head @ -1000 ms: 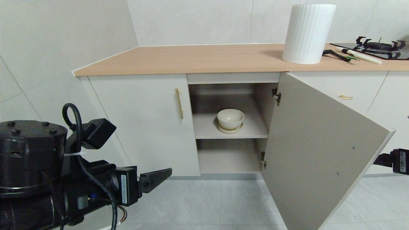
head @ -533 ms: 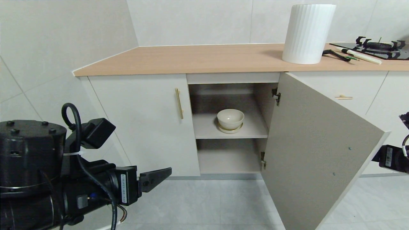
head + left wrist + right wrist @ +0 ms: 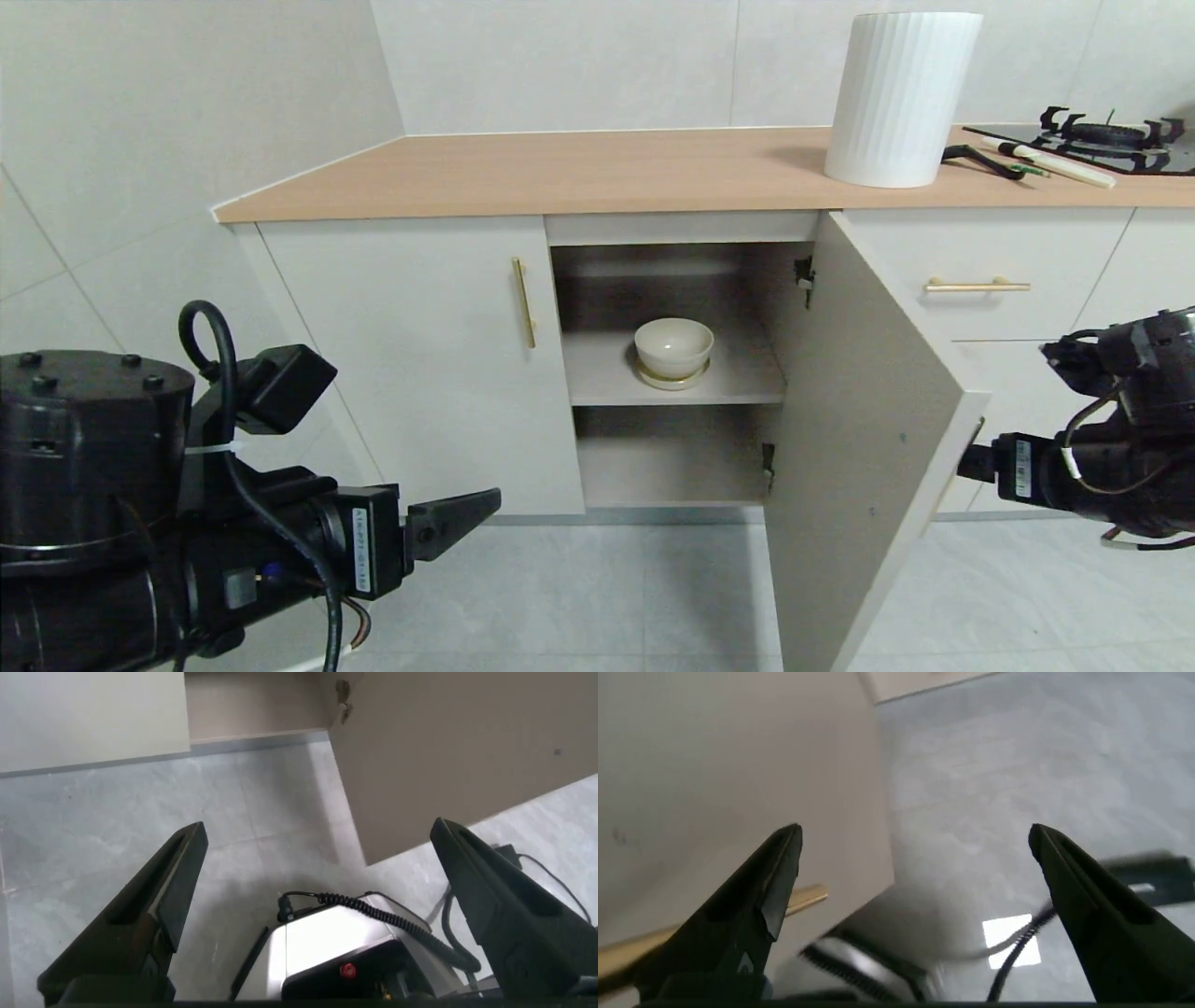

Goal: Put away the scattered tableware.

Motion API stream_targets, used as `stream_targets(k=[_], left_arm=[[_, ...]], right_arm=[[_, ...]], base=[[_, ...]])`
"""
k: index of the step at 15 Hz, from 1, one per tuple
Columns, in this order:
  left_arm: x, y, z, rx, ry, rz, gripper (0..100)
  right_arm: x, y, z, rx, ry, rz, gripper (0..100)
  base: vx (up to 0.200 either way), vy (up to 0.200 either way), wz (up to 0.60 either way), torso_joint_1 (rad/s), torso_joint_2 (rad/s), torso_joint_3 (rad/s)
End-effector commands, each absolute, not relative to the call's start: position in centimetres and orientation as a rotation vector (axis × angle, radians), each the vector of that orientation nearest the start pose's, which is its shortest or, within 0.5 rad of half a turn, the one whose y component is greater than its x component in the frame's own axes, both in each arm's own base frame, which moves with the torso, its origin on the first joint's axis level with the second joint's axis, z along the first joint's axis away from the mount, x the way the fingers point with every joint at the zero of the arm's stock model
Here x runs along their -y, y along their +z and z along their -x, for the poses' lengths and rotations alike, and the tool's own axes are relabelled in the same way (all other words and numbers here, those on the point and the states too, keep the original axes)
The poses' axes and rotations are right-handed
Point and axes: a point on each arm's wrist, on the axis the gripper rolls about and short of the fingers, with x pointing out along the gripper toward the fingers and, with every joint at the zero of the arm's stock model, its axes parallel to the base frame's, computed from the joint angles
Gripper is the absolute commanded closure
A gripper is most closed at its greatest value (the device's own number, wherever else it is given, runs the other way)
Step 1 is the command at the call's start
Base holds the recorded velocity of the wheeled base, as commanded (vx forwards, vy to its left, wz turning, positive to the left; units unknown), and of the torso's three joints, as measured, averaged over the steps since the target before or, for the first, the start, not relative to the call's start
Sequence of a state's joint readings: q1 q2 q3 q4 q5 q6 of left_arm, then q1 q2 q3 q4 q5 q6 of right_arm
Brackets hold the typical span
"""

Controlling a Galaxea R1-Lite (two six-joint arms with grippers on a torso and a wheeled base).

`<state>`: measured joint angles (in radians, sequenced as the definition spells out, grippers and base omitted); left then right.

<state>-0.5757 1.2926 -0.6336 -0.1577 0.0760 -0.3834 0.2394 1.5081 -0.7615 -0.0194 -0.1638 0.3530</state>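
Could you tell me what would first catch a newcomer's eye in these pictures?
First is the cabinet door, standing half open under the wooden countertop, with a cream bowl sitting on a small plate on the shelf inside. Next come the tall white ribbed container on the countertop to the right, and the right gripper, open beside the door's free edge.

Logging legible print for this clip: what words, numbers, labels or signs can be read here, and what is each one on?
Left arm sticker: printed, too small to read.
Right arm sticker: printed, too small to read.
No text shows on the cabinet door, the bowl, the ribbed white container or the countertop.
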Motion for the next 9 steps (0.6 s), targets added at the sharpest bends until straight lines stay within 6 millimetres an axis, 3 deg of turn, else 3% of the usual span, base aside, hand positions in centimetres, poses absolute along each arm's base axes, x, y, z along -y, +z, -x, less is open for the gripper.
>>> stream_targets(k=[1,3,4,9], left_arm=[[10.3,19.2,-16.2,-0.565,-0.388,0.206,0],[10.3,19.2,-16.2,-0.564,-0.386,0.206,0],[10.1,19.3,-16.2,-0.558,-0.377,0.209,0],[10.0,19.4,-16.5,-0.547,-0.369,0.218,0]], right_arm=[[-9.1,15.2,-24.8,-0.717,0.062,-0.151,0],[-9.6,15.1,-25.1,-0.711,0.076,-0.148,0],[-12.4,14.3,-27.0,-0.690,0.144,-0.133,0],[-15.4,13.8,-30.7,-0.618,0.197,-0.142,0]], base=[[0.000,0.000,0.00,0.000,0.00,0.000],[0.000,0.000,0.00,0.000,0.00,0.000],[0.000,0.000,0.00,0.000,0.00,0.000],[0.000,0.000,0.00,0.000,0.00,0.000]])
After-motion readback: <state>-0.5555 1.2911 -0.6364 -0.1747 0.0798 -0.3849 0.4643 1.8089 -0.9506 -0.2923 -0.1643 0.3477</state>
